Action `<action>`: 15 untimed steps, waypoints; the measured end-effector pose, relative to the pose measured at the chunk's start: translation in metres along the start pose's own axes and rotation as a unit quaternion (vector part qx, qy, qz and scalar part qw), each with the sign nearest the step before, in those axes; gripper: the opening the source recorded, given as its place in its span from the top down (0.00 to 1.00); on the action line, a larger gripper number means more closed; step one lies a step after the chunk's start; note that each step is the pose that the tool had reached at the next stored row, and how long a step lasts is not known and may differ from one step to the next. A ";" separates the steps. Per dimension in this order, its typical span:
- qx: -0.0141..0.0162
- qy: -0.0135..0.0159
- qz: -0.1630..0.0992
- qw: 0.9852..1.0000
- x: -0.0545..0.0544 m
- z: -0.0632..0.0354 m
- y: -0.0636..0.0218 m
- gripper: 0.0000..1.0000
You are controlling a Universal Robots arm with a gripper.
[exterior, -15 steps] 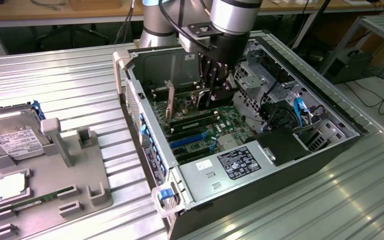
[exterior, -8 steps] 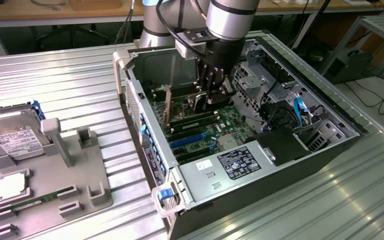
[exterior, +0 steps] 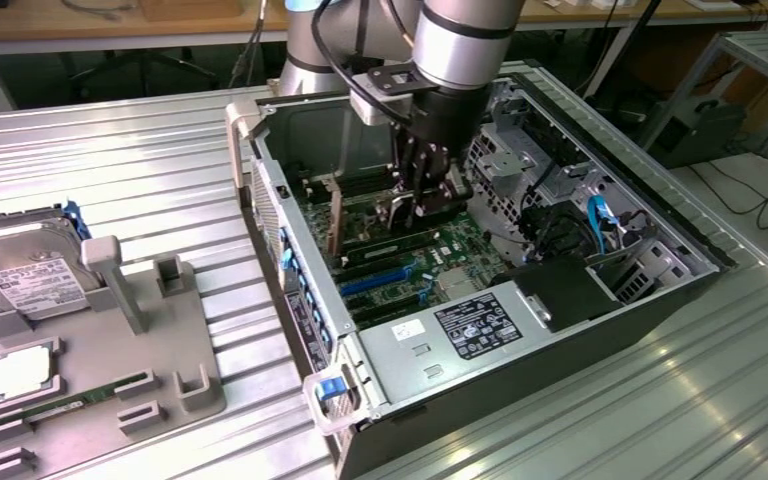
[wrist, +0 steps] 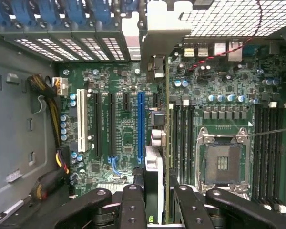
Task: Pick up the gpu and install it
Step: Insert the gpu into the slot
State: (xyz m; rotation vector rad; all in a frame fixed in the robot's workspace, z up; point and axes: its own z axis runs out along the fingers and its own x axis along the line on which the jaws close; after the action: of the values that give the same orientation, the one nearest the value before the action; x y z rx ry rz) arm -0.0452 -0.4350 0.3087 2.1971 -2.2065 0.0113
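Note:
My gripper (exterior: 424,205) is down inside the open computer case (exterior: 651,290), shut on the gpu (exterior: 395,207). In the wrist view the gpu (wrist: 155,162) shows edge-on between the black fingers (wrist: 131,205), upright over the green motherboard (wrist: 119,90). Its silvery metal bracket (wrist: 157,33) is short of the case's rear slot openings. The card's edge runs just beside the long blue slot (wrist: 141,126), between that slot and the memory slots (wrist: 183,138). I cannot tell whether the card touches a slot.
The bare CPU socket (wrist: 223,160) lies beyond the memory slots. Yellow and black cables (wrist: 50,95) hang by the case wall. Outside the case, a grey fixture (exterior: 104,370) holds a silver hard drive (exterior: 24,280), a chip (exterior: 21,372) and a green memory stick (exterior: 71,408).

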 end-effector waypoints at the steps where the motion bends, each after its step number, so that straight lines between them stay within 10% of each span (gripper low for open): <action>1: 0.000 0.000 0.000 1.000 0.001 0.0003 0.0001 0.72; 7: 0.006 0.001 0.000 1.000 0.002 0.0035 0.0055 0.72; 15: 0.007 0.001 0.000 1.000 0.005 0.0191 0.0071 0.72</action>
State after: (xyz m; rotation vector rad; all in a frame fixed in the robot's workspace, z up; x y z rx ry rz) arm -0.0526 -0.4404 0.2898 2.2029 -2.2115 0.0293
